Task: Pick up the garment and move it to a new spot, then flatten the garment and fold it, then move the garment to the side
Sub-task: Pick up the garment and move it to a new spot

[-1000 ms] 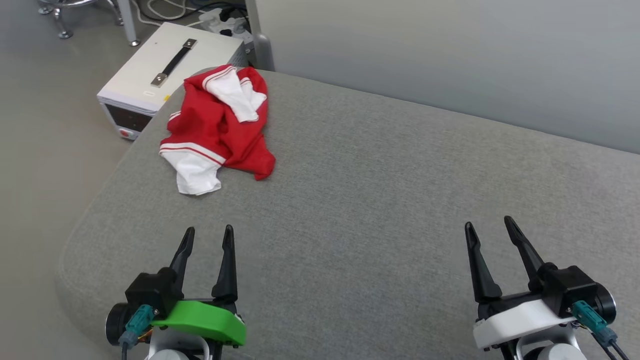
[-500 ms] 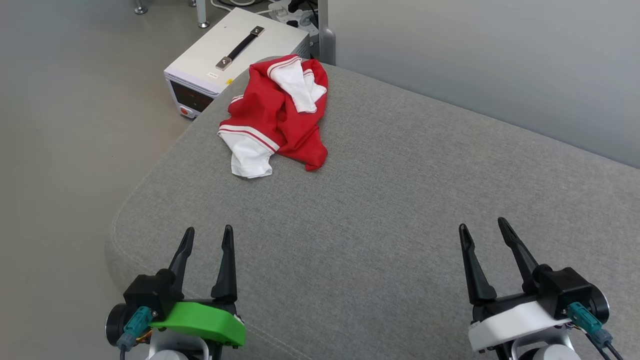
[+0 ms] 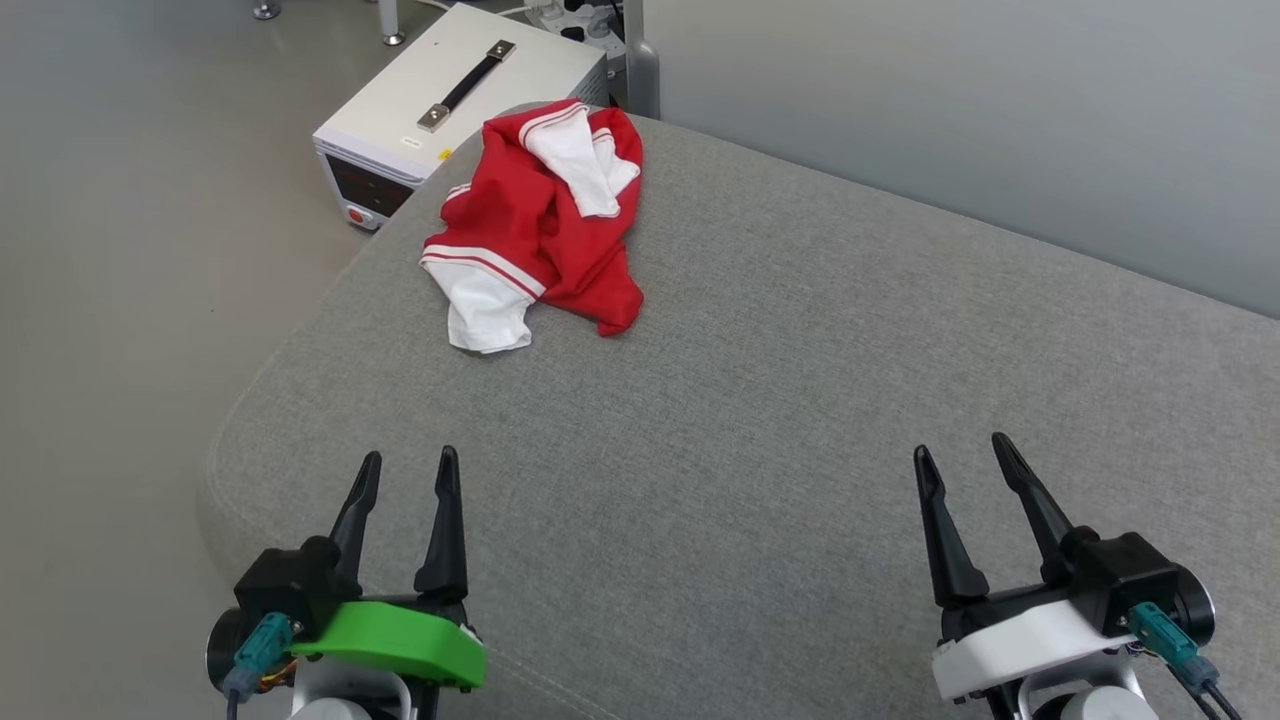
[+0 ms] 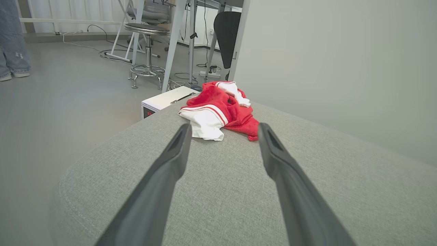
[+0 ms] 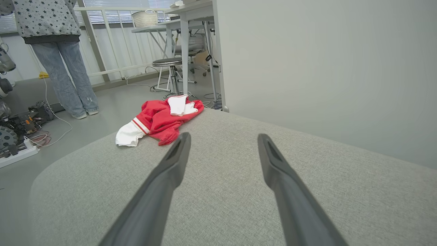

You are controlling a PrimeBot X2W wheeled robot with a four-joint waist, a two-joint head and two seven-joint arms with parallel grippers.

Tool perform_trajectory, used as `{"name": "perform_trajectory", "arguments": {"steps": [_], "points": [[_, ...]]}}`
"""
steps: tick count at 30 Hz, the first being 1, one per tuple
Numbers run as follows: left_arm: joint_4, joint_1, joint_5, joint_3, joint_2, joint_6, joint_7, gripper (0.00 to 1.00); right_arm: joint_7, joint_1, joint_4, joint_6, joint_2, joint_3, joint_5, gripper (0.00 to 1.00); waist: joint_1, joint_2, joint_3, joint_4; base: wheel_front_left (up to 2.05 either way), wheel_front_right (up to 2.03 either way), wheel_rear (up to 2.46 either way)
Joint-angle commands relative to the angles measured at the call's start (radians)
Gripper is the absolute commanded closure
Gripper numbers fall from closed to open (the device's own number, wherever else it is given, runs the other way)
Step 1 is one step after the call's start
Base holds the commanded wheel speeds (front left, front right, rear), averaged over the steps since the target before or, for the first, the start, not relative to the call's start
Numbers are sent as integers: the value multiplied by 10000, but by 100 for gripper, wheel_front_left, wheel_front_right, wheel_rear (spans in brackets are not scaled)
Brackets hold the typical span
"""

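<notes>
**Two dark grippers, one with a green cover and one with a white cover**

The left gripper (image 3: 410,455) has two long black jaws that narrow to thin points. They rise from a black block-shaped housing (image 3: 300,580), which sits on a bright green curved plastic cover (image 3: 400,648). A teal connector plug (image 3: 256,645) with a grey cable comes out at its side, next to thin orange wires. The right gripper (image 3: 958,447) is built the same, but its curved plastic cover (image 3: 1010,648) is white, and dark cables (image 3: 1215,690) leave its teal plug (image 3: 1160,630). In the wrist views the jaws look matte dark grey, with a shallow groove near each tip.
</notes>
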Motion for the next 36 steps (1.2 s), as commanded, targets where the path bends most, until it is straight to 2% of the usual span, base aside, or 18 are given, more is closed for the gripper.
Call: {"name": "perform_trajectory", "arguments": {"steps": [1, 6, 11, 14, 21, 28, 32, 36], "points": [[19, -108, -193, 19, -57, 76, -59, 0, -91, -202, -18, -11, -22, 11, -72, 0, -1, 0, 183, -187, 0, 0, 0], [326, -521, -463, 167, -57, 87, -59, 0, -91, -486, -245, -11, -22, -7, -324, 0, -1, 0, 854, -725, 0, 0, 0], [1611, -1813, -663, 405, 167, -179, -50, 0, -91, -850, -516, -11, -22, 31, -762, 0, -1, 0, 1846, -1271, 0, 0, 0], [2437, -2955, -700, 305, 752, -344, 460, 0, -91, -1057, -687, -11, -22, 67, -1017, 0, -1, 0, 2448, -1577, 0, 0, 0], [3905, -5887, -1482, -274, 2262, -557, 2984, 0, -92, -1592, -1104, -11, -65, -5, -1468, 0, -1, 0, 3711, -2218, 0, 0, 0], [4835, -7973, -3480, -1518, 3794, -570, 6196, 0, -92, -2057, -1438, -11, -125, 78, -1618, 0, -1, 0, 4762, -2809, 0, 0, 0], [5316, -8744, -3928, -1909, 4509, -571, 6852, 0, -92, -2232, -1542, -11, -117, 123, -1660, 0, -1, 0, 5188, -3086, 0, 0, 0], [5995, -9290, -4096, -2047, 4886, -572, 7088, 0, -92, -2353, -1607, -11, -108, 209, -1696, 0, -1, 0, 5483, -3288, 0, 0, 0]]}}
